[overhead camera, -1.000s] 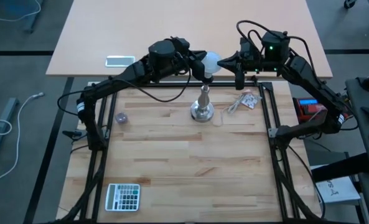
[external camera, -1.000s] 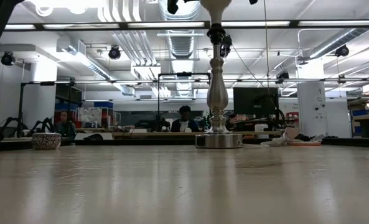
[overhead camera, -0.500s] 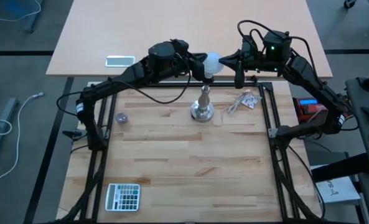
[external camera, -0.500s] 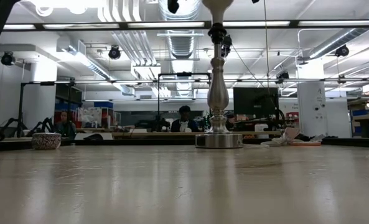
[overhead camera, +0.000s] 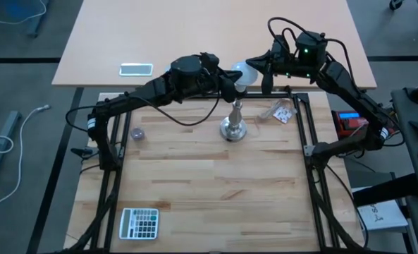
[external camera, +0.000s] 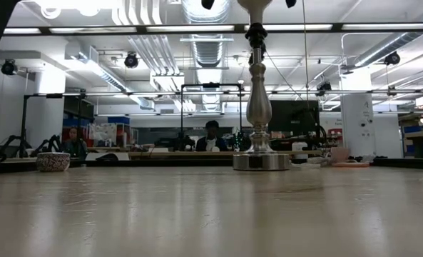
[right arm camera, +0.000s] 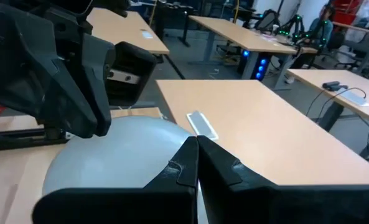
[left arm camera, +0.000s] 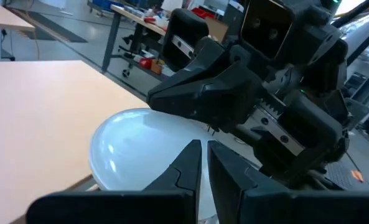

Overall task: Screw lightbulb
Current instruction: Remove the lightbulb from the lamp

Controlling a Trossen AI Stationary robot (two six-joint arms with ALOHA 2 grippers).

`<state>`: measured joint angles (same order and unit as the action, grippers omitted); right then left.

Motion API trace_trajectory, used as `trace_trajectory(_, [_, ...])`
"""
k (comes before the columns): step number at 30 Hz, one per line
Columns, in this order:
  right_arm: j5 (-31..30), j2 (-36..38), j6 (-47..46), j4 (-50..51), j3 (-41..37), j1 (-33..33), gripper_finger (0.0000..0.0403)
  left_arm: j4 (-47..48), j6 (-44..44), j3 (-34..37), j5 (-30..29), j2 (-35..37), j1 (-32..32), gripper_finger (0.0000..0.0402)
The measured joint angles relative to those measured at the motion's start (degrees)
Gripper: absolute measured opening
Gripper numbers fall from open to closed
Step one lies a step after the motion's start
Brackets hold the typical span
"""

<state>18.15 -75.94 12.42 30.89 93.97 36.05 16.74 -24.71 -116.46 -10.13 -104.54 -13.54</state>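
The white frosted lightbulb point(overhead camera: 241, 70) sits by its base in the top of the silver stand point(overhead camera: 233, 121), which stands on its round foot on the wooden table. Only the stand's stem and foot show in the low view point(external camera: 260, 107). My left gripper point(overhead camera: 228, 80) is shut at the bulb's left side. My right gripper point(overhead camera: 252, 65) is shut at its far right side. The globe takes up part of both the left wrist view point(left arm camera: 134, 149) and the right wrist view point(right arm camera: 103, 155). My left gripper lays its shut fingertips point(left arm camera: 190, 163) against the globe's left side point(left arm camera: 162, 158), coming about level from the table's left. My right gripper lays its shut fingertips point(right arm camera: 185, 163) against the globe's right side point(right arm camera: 156, 149), coming about level from the table's right. The bulb stays upright on the stand.
A small patterned ball point(overhead camera: 137, 132) lies left of the stand. A packet with a cord point(overhead camera: 279, 113) lies to its right. A calculator point(overhead camera: 139, 223) lies near the front left corner. A phone point(overhead camera: 136, 68) lies on the far table. Black frame rails point(overhead camera: 304, 134) border the wooden top.
The stand with the bulb has slid a little toward the table's right edge and stays upright. My left gripper has gone with it toward the right. My right gripper has drawn a little toward the far edge, staying against the bulb.
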Motion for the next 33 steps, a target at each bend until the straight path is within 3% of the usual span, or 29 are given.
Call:
trace_trajectory(16, [0.54, 4.96, -1.32, 6.10, 3.89, 0.09, 0.0000, 0.64, 6.74, 0.24, -3.99, 1.88, -0.44, 0.0020])
trace_trajectory(20, [4.83, 5.88, -2.73, 8.78, 3.89, 0.03, 0.0000, 0.23, 7.89, 0.17, -5.65, 2.05, -1.77, 0.0020])
trace_trajectory(33, [6.71, 5.77, -2.31, 10.28, 0.14, 0.07, 0.0000, 0.13, 8.72, 1.54, -5.91, 2.02, -3.82, 0.0020])
